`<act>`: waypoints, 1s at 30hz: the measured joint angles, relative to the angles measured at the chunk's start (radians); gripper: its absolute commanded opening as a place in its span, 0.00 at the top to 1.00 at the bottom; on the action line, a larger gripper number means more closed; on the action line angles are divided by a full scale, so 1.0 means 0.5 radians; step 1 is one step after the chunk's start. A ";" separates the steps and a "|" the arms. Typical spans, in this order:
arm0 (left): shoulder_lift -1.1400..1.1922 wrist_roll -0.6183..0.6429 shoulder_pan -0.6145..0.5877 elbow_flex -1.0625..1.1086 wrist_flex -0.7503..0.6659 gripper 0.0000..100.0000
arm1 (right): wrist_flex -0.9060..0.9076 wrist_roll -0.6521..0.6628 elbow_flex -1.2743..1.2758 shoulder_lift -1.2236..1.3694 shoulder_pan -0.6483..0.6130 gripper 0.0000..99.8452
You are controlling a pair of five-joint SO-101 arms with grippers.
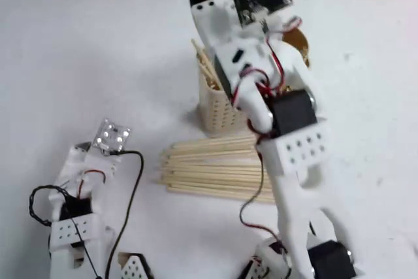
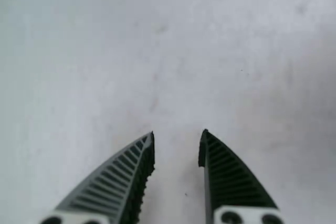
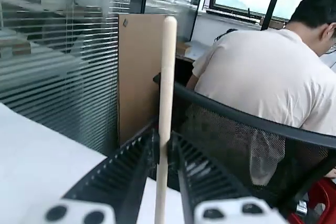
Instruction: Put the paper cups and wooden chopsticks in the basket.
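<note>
step: carrying one stick to the basket, judged from the grip
right gripper (image 3: 167, 153): clamped on a single chopstick (image 3: 168, 66), held up above the basket (image 1: 217, 112)
left gripper (image 2: 176, 153): fingers narrowly apart, nothing held, over bare table (image 2: 168, 51), well apart from the basket
pile of chopsticks (image 1: 212, 171): laid flat just beside the basket, on the arm-base side
next: stick to be tipped over the basket mouth, then released; the mouth is narrow and partly filled, so alignment is needed

One basket (image 1: 214, 114) at the frame's centre; a few upright chopsticks (image 1: 204, 65) in it, too bunched to count; one pile of chopsticks (image 1: 209, 171) below it, too many to count; one single chopstick (image 3: 168, 66) in the right pincer (image 3: 165, 136); two arms, a left arm (image 1: 77, 217) at lower left, a right arm (image 1: 295, 143) right of centre.
</note>
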 measured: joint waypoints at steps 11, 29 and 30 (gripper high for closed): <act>0.000 0.000 0.000 0.000 0.000 0.85 | -0.015 0.000 0.193 0.064 0.061 0.98; 0.000 0.000 0.000 0.000 0.000 0.85 | 0.417 -0.009 0.206 -0.187 0.104 0.80; 0.000 0.000 0.000 0.000 0.000 0.85 | 0.509 -0.009 0.206 -0.212 0.098 0.80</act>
